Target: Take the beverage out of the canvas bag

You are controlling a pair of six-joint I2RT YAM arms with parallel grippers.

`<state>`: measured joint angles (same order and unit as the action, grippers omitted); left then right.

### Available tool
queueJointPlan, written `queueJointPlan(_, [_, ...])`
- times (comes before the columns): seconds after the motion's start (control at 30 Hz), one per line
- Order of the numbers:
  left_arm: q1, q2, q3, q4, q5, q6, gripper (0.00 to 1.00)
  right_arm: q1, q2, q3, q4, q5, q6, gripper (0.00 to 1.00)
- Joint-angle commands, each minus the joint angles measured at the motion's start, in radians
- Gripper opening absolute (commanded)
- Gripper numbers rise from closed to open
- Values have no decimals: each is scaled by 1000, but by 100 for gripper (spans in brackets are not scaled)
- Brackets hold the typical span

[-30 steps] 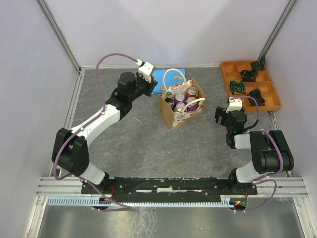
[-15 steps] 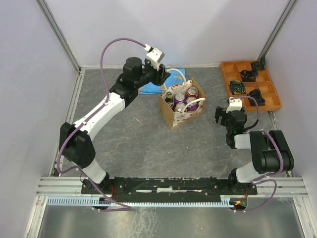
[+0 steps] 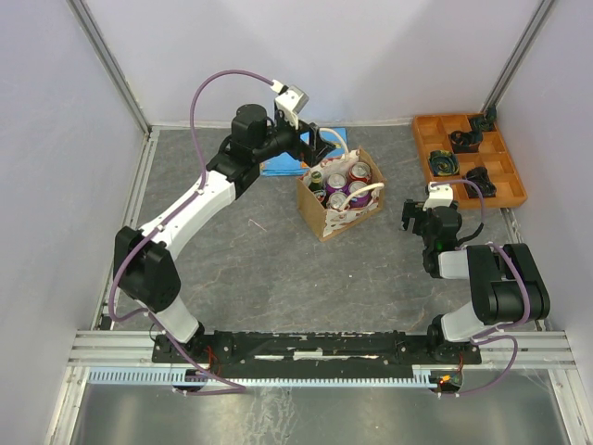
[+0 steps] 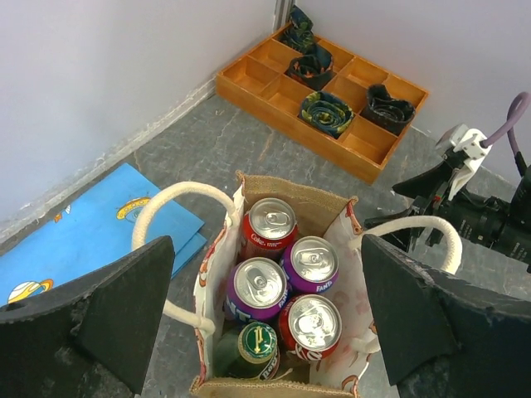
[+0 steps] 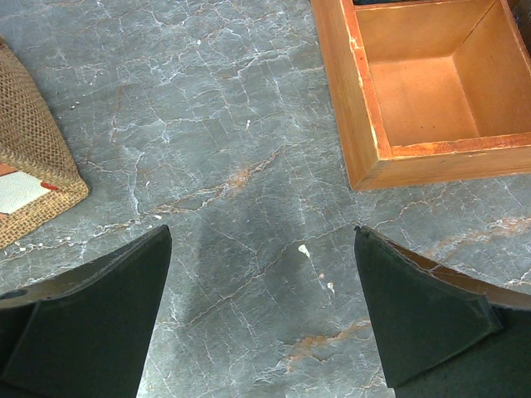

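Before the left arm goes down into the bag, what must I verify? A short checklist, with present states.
1. Left gripper open: ok.
2. Left gripper aimed at the mouth of the small tan canvas bag: ok.
3. Red and purple drink cans upright, tops showing: ok.
4. White rope handles off the can tops: ok.
5. Right gripper open, away from the bag, over the grey table: ok.
6. Room to grip between the packed cans: cannot tell.

Left arm with white shell links and bulky black joints, looping purple cable, small white wrist camera box, black-and-white right arm, broad matte-black wedge fingers
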<state>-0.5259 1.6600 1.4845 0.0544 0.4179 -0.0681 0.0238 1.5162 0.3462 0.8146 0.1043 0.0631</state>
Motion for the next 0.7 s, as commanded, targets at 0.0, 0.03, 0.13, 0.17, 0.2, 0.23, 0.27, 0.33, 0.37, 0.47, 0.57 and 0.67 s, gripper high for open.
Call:
queueJointPlan(0.0, [-7, -1, 18, 32, -19, -35, 100, -2, -4, 23, 41, -8, -5, 99])
queueJointPlan(0.03, [-9, 1, 19, 32, -11, -27, 98, -2, -3, 23, 41, -7, -5, 99])
queueJointPlan(0.13, [-9, 13, 31, 25, 32, -9, 78, -2, -3, 24, 41, -8, -5, 99])
queueJointPlan(0.17, [-11, 16, 36, 22, 35, -9, 66, -2, -4, 23, 42, -8, -5, 99])
queueJointPlan(0.2, [-11, 18, 40, 20, 36, -9, 55, -2, -4, 23, 41, -8, -6, 99])
queueJointPlan(0.23, [-12, 19, 39, 20, 35, -7, 45, -3, -4, 23, 41, -8, -5, 99])
queueJointPlan(0.27, [-13, 19, 38, 22, 35, -2, 31, -2, -4, 24, 41, -8, -5, 99])
queueJointPlan(0.33, [-14, 20, 38, 23, 37, 15, 4, -2, -4, 23, 41, -8, -5, 99])
queueJointPlan(0.37, [-14, 22, 39, 25, 44, 26, 3, -2, -3, 23, 41, -8, -5, 99])
queueJointPlan(0.47, [-21, 40, 51, 27, 83, 55, 4, -2, -4, 24, 42, -8, -6, 99])
queueJointPlan(0.57, [-27, 68, 62, 23, 101, 53, 19, -3, -3, 24, 41, -8, -5, 99])
queueJointPlan(0.67, [-36, 95, 70, 4, 104, 48, 12, -2, -3, 24, 41, -8, -5, 99])
